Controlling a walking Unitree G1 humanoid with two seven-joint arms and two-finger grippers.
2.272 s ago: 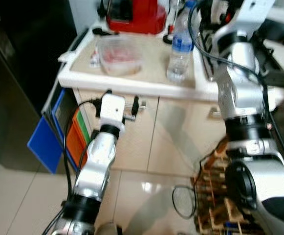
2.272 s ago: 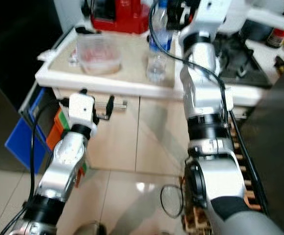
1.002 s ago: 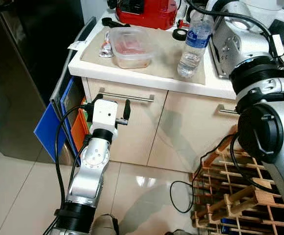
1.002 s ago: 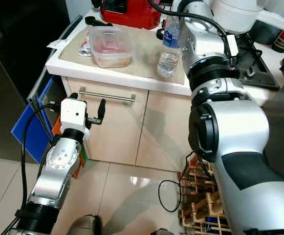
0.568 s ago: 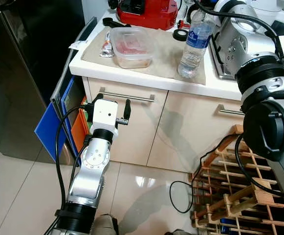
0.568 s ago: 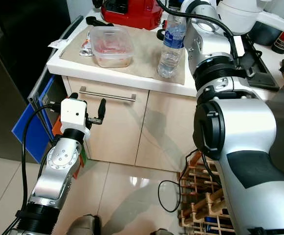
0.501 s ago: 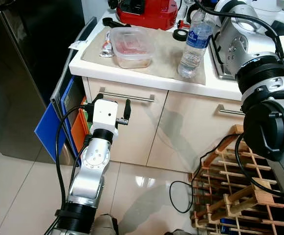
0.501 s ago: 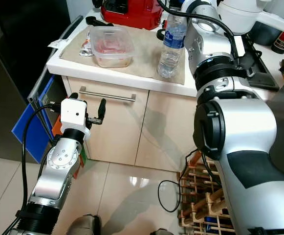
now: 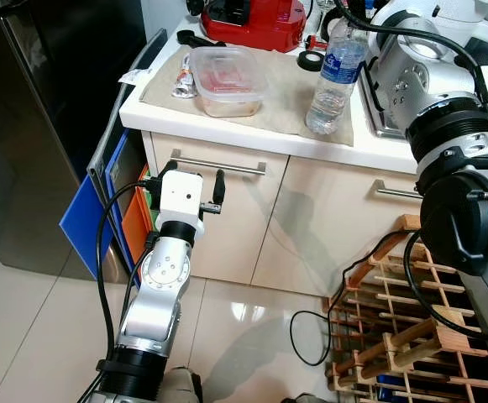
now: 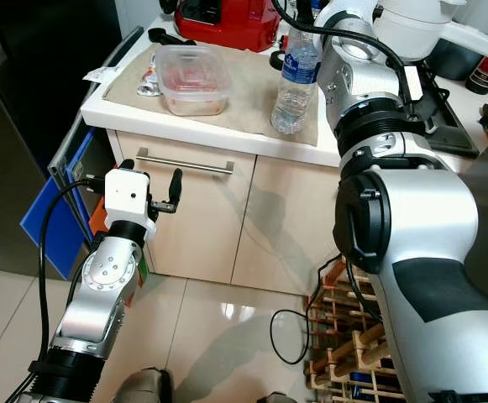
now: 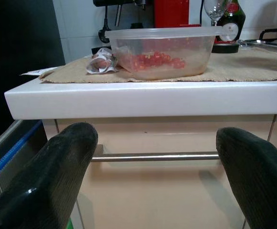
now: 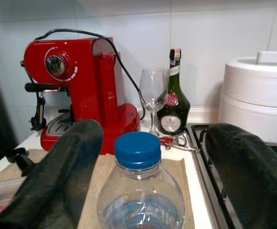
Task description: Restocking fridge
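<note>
A clear water bottle (image 9: 329, 71) with a blue cap (image 12: 138, 150) stands on a tan mat on the white counter (image 9: 227, 128). My right gripper (image 12: 152, 131) is open just in front of the bottle at cap height, one black finger (image 12: 62, 171) on each side, not touching it. Left of the bottle sits a lidded clear container (image 9: 225, 80) with red food inside (image 11: 159, 59). My left gripper (image 9: 197, 176) is open, held below the counter edge in front of the drawer handle (image 9: 218, 166). The dark fridge (image 9: 34, 126) stands at the left.
A red coffee machine (image 12: 76, 90), a wine glass (image 12: 153, 90), a green bottle (image 12: 172, 112) and a white cooker (image 12: 255, 100) stand at the counter's back. Blue and orange boards (image 9: 88, 227) lean beside the fridge. A wooden rack (image 9: 403, 327) and a cable loop (image 9: 311, 336) lie on the floor.
The camera has risen and steadied since the oldest frames. Over the last second my right arm stayed almost still. The left arm has moved and come down slightly.
</note>
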